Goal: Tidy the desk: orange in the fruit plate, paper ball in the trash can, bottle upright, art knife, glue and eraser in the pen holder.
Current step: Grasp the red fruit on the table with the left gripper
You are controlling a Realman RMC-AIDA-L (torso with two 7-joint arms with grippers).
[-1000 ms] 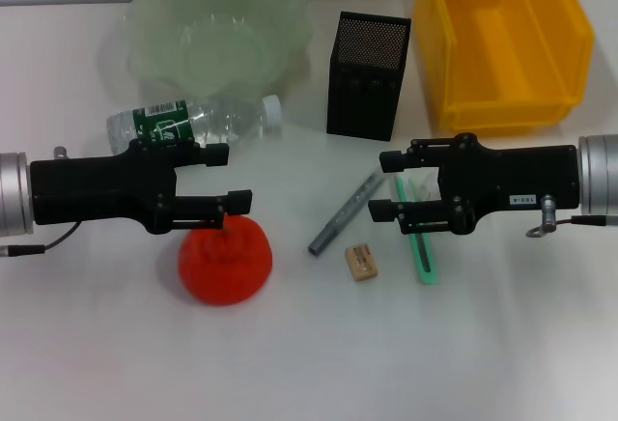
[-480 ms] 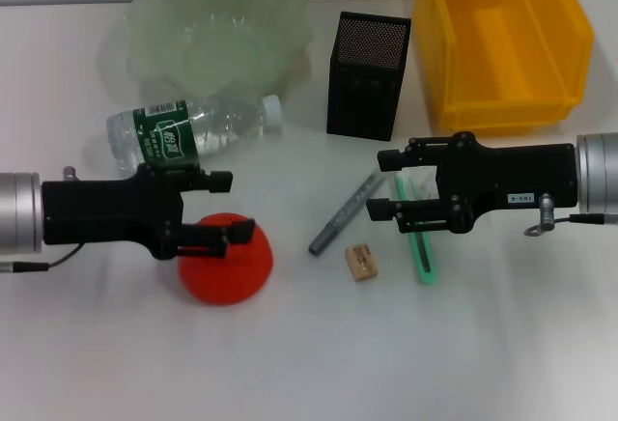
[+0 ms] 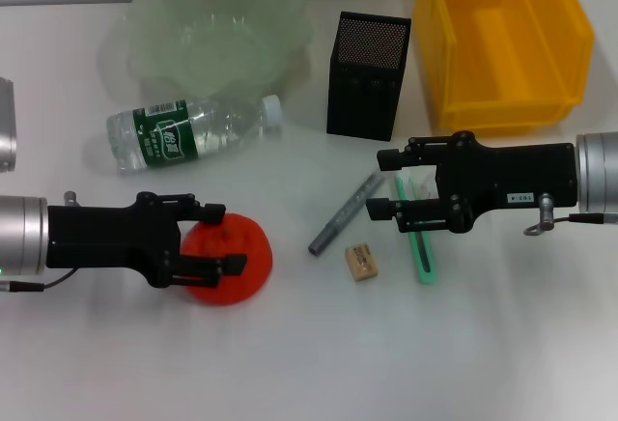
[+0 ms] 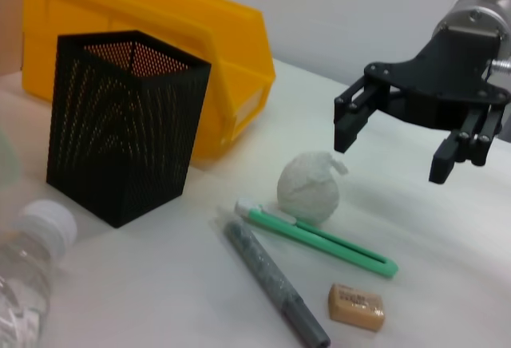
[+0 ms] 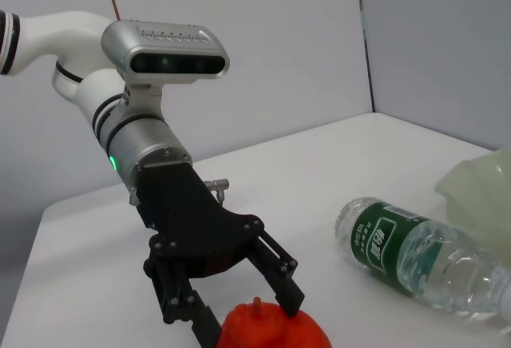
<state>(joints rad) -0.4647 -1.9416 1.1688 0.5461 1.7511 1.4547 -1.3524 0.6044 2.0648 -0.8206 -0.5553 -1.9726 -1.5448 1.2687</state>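
White bench under both arms: the left gripper (image 3: 217, 239) has dropped lower, its open fingers now straddling the orange (image 3: 232, 257) without closing, ready to grasp. Right gripper (image 3: 386, 186) hovers open, empty.

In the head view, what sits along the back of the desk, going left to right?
Fruit plate → pen holder → trash can.
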